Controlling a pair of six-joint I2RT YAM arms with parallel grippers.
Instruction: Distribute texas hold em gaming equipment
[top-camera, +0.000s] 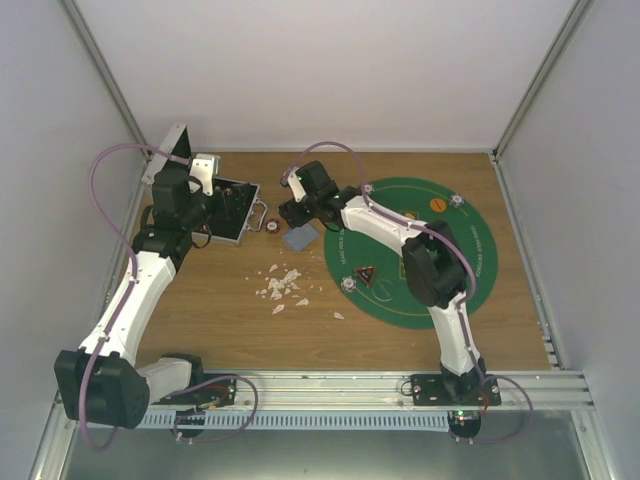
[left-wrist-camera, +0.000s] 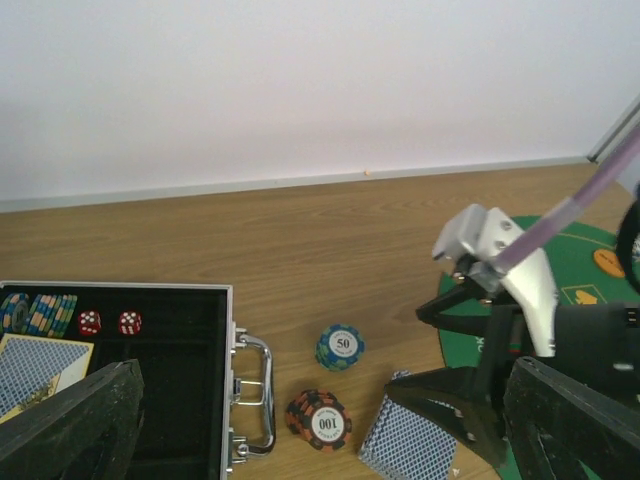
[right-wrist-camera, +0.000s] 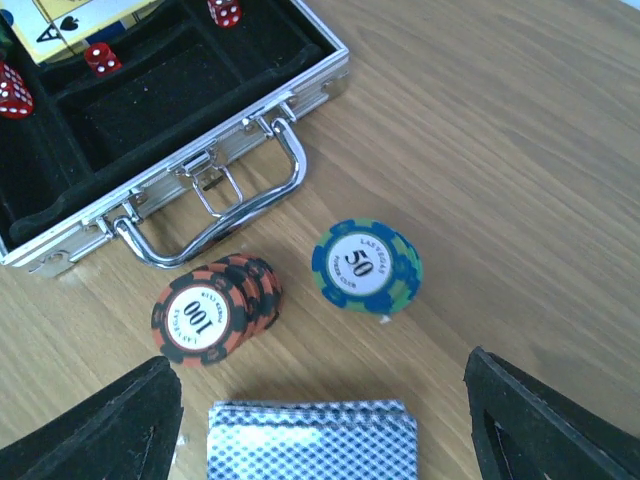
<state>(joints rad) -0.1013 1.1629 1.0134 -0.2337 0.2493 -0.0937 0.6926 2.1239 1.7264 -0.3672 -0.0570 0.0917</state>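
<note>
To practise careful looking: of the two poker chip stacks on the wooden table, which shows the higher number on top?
The orange-and-black striped chip stack, marked 100; the blue-and-green stack reads 50.

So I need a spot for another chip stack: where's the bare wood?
Free: wood between the white scraps and the near rail, and between the 50 stack and the back wall. Crowded: around case handle, 100 stack, card deck.

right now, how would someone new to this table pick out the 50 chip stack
Find the open aluminium case on the wooden table, then its chrome handle. Just past the handle stand two chip stacks beside a card deck; the 50 chip stack is the blue-and-green one, unlike the red-and-black 100 stack.
</note>
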